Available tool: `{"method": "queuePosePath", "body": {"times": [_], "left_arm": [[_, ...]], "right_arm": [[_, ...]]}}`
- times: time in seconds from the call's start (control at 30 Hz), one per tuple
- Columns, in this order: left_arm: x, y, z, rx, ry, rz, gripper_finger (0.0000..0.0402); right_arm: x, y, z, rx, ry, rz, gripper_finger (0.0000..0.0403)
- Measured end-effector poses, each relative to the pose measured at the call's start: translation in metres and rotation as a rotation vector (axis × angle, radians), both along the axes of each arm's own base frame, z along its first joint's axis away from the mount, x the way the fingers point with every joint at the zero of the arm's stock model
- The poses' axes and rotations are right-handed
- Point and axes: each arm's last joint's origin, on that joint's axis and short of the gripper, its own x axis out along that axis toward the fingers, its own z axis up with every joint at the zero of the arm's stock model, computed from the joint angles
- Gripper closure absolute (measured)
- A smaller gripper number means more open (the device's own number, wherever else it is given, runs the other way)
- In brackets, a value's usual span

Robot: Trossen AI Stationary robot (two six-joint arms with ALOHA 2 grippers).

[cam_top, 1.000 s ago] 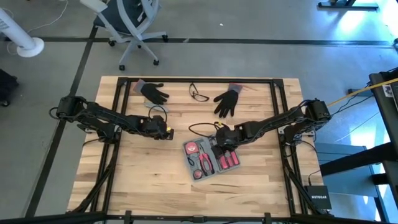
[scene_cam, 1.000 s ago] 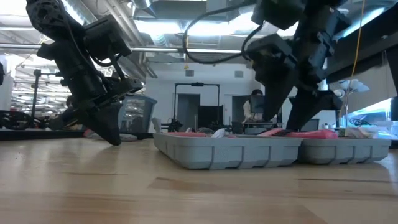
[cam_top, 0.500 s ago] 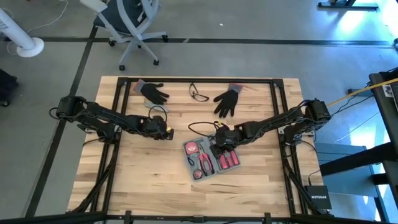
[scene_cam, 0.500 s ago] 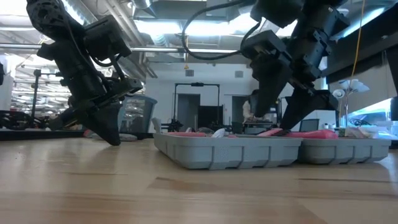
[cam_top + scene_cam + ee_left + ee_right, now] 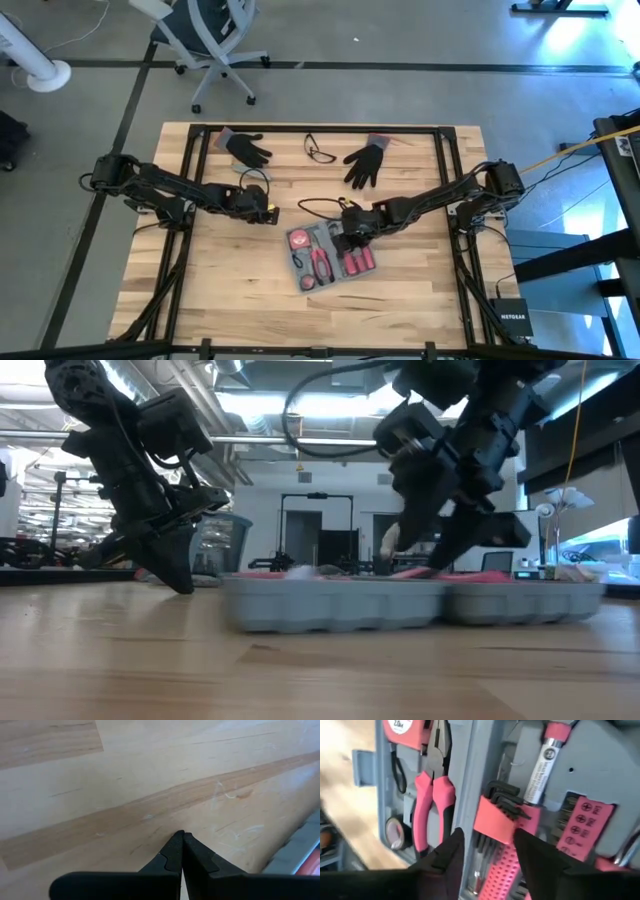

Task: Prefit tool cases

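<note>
The tool case (image 5: 328, 256) lies open near the middle of the table (image 5: 420, 300), with pink-handled tools in its recesses. The right gripper (image 5: 349, 238) is down over the far edge of the case; in the right wrist view its fingers (image 5: 447, 852) stand apart on either side of a pink holder of hex keys (image 5: 496, 820), and nothing shows as clamped between them. The left gripper (image 5: 268, 212) rests just beside the case on bare wood, fingers pressed together and holding nothing.

The step in hand looks like seating the tools in their moulded recesses. To do it well, the right gripper should come down square over the holder, close gently on its pink body and press it straight into its recess without dragging the case; the left could steady the case rim.

A red disc (image 5: 402, 730) carries small print that may be a measurement, too blurred to be sure. The screwdriver shaft (image 5: 542, 762) bears a label, unreadable here.
</note>
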Motion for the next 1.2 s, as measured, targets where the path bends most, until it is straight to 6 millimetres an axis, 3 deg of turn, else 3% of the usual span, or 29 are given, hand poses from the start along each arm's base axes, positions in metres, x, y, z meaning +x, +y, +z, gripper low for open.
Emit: {"method": "queuePosePath", "body": {"times": [0.17,0.57,0.73,0.9,1.2], "left_arm": [[0.000,0.001,0.000,-0.006,0.005,-0.008,0.0402],[-0.001,0.001,0.000,-0.001,0.010,-0.025,0.0401],[-0.001,0.001,-0.001,-0.009,0.015,-0.029,0.0401],[-0.001,0.001,-0.001,-0.025,0.017,-0.037,0.0401],[-0.002,0.000,-0.001,-0.047,0.027,-0.058,0.0402]], "right_arm": [[0.007,0.001,0.005,0.003,-0.063,-0.005,0.0259],[0.004,-0.002,0.007,-0.070,-0.008,-0.043,0.0260],[0.007,0.005,0.018,-0.106,-0.047,-0.019,0.0260],[0.007,0.016,0.005,-0.146,0.000,-0.005,0.0260],[0.009,0.015,0.002,-0.172,0.002,-0.072,0.0260]]}}
